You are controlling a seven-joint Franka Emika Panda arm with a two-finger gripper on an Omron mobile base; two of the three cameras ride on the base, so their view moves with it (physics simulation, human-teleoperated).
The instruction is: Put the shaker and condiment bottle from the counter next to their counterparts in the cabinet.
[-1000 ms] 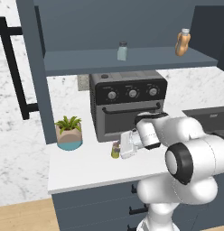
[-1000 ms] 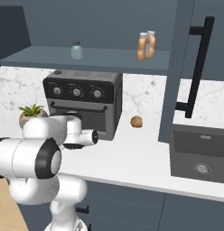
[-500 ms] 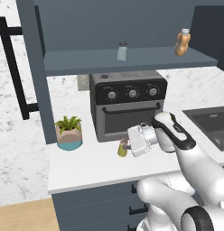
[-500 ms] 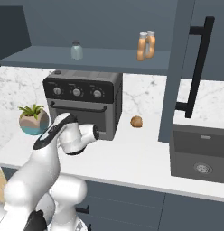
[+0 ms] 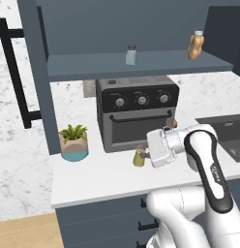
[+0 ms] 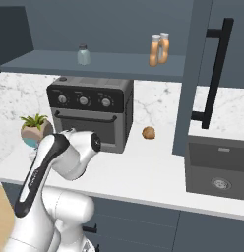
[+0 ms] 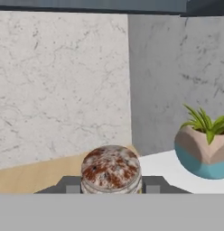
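In front of the toaster oven [image 5: 136, 116], I have the gripper [image 5: 144, 156] clamped on the shaker [image 5: 139, 157].

The shaker stands upright just above or on the counter [image 5: 97, 177]; I cannot tell which. Its long axis is vertical and its cap is up. In the hand view that speckled cap [image 7: 111, 168] sits between the fingers [image 7: 152, 185], which press on both sides. A second ago the elbow was bunched low behind the hand; now the arm is stretched out and the forearm rises over the white slab, with the shaker a little further to the right. A potted plant [image 5: 73, 143] stands to its left. Above, the cabinet [image 5: 127, 65] shelf carries a grey-blue shaker [image 5: 131, 54] and an orange bottle [image 5: 195, 46]. Marble wall behind, sink [image 6: 217, 167] to the right.
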